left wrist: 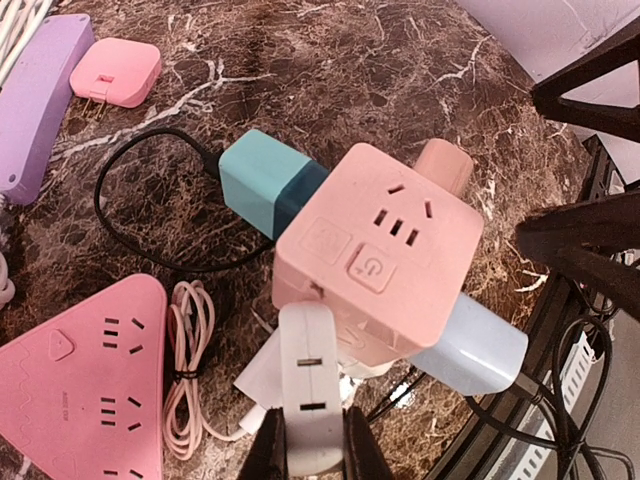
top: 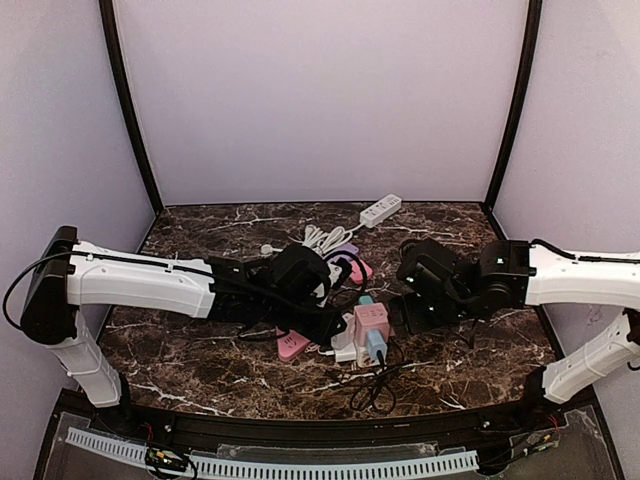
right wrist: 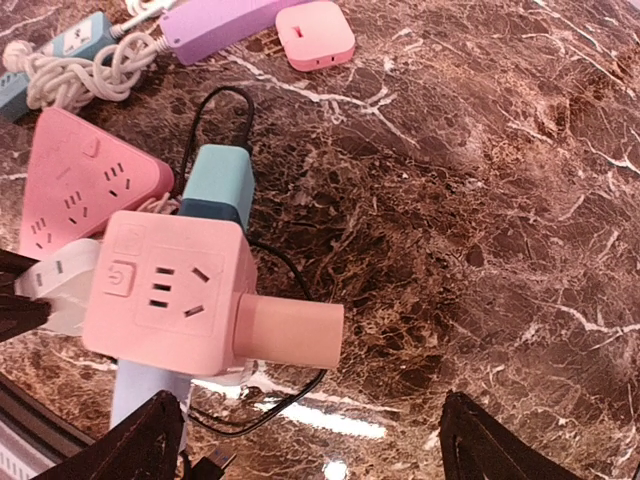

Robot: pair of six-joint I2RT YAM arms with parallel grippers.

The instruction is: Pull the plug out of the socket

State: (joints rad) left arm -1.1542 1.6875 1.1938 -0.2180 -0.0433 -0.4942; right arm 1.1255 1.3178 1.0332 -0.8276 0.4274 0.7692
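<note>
Socket: pink cube near the desk's front edge, with plugs on four sides.
White plug: pinched tight by left fingers.
Right fingers: spread wide, near peach plug, not touching.
Room: bare desk to the right.

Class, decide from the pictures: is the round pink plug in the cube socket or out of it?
In. The round pink plug butts flush against the cube socket, no prongs showing.
</note>
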